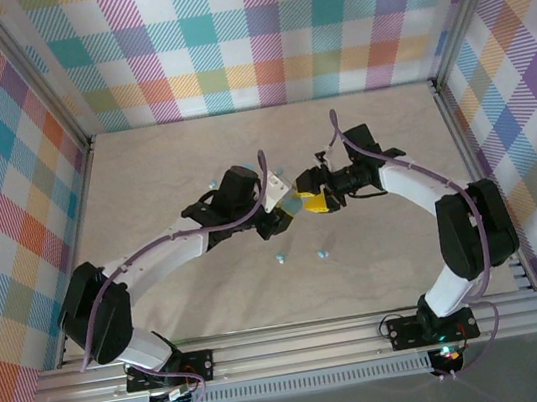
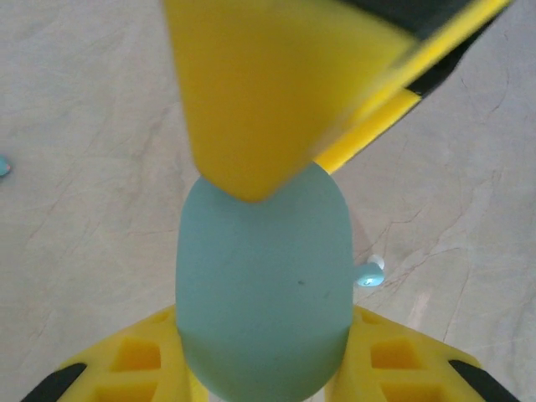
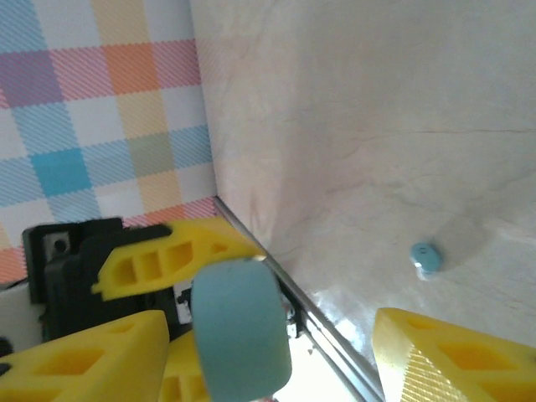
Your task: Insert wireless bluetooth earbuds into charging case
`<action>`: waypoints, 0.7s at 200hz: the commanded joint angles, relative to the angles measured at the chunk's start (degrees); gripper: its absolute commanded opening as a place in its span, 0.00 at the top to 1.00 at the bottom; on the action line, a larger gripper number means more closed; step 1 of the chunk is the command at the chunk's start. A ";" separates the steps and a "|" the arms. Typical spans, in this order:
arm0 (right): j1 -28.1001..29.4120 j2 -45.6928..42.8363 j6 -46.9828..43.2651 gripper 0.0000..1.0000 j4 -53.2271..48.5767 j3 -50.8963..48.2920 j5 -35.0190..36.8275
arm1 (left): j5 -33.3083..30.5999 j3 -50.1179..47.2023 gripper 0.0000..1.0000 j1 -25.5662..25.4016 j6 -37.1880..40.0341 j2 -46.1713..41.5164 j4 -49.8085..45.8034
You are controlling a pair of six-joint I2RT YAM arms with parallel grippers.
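Mid-table, left claw (image 2: 264,325) clamps case (image 2: 264,268); right claw (image 3: 270,322) wide.

Left arm (image 1: 157,263) and right arm (image 1: 439,191) had white links, black joint housings, and a purple cable looped along each. Black base plates sat bolted on rail (image 1: 300,343). Left gripper (image 2: 264,360) and right gripper (image 3: 272,360), far from rail, had yellow fingers (image 3: 84,352) with hollow cells and black trim.

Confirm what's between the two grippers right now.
The teal charging case, clamped by the left gripper, its far end inside the open right gripper; both wrist views show it.
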 commanded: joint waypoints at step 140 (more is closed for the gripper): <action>5.19 -5.14 3.87 0.87 -6.64 10.01 3.36 | 1.44 -8.54 0.38 3.77 -2.23 -12.84 13.87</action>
